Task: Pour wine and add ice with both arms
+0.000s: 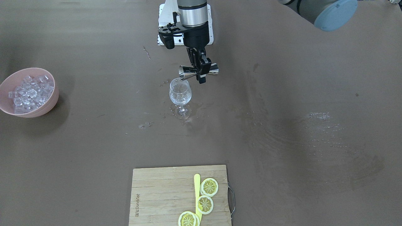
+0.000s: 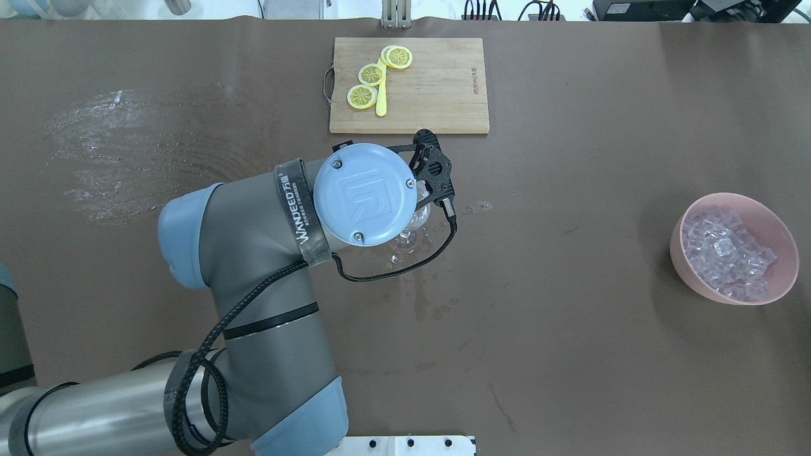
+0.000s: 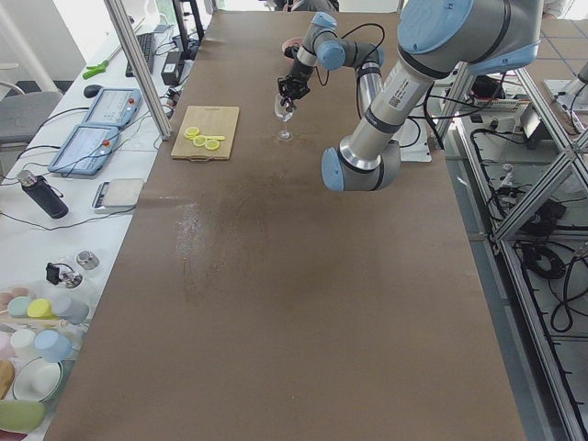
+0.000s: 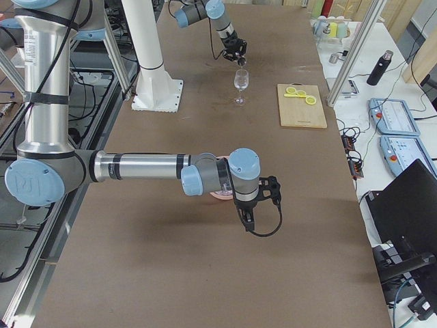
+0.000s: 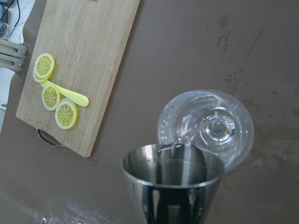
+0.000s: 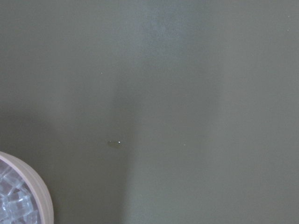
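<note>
Left gripper (image 1: 201, 71) clamped on shiny steel double-cone jigger (image 1: 186, 72), tipped sideways, mouth over rim of clear stemmed glass (image 1: 180, 93). Small clear ice cubes (image 1: 29, 93) heaped in round pink bowl (image 1: 54, 99). Broad stretch of brown table (image 1: 282, 157) between glass and bowl. Right gripper (image 4: 247, 220) by bowl edge; cannot tell how far open.

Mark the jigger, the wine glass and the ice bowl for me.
jigger (image 1: 185, 72), exterior front-facing view, on its wider cone.
wine glass (image 1: 180, 92), exterior front-facing view, on its bowl.
ice bowl (image 1: 44, 110), exterior front-facing view, on its pink outer wall.
</note>
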{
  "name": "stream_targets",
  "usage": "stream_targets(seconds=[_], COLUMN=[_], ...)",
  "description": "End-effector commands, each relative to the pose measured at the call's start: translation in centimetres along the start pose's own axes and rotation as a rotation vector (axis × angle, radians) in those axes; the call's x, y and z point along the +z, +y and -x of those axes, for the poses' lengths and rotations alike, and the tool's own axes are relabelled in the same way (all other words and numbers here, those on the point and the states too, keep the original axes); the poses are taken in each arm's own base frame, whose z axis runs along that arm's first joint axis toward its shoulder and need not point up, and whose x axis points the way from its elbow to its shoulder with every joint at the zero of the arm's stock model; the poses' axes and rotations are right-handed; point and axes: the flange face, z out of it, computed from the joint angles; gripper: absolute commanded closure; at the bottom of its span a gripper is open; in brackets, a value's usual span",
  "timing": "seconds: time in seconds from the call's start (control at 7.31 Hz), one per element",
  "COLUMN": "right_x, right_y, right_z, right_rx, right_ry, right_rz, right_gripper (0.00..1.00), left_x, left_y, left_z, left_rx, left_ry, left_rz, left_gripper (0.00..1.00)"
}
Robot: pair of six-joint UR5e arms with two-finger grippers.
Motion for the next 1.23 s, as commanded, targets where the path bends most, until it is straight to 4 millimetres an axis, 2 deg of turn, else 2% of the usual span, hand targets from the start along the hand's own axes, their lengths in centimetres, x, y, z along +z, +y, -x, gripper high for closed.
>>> stream_targets(seconds=[0.0, 0.14, 0.41, 0.82, 1.09], right_x=[0.0, 0.0, 0.1, 0.1, 0.1], right_y=[0.0, 0.0, 0.0, 0.0, 0.0], right_z=[0.0, 0.0, -0.1, -0.1, -0.1], right_rx=[0.000, 0.000, 0.002, 0.002, 0.002], right_ry=[0.000, -0.002, -0.003, -0.003, -0.003], right_rz=[0.000, 0.000, 0.003, 0.003, 0.003], right_gripper=[0.00, 0.00, 0.00, 0.00, 0.00], left_x=[-0.8, -1.4, -0.7, -1.6, -1.4], left_y=[-0.4, -0.8, -1.1, -2.4, -3.0], left_z=[0.3, 0.7, 0.7, 0.2, -0.3], left_rx=[0.020, 0.023, 0.034, 0.066, 0.085], left_ry=[-0.022, -0.049, -0.074, -0.117, -0.133], left_rz=[0.044, 0.056, 0.096, 0.170, 0.203], left_gripper=[1.00, 1.00, 1.00, 1.00, 1.00])
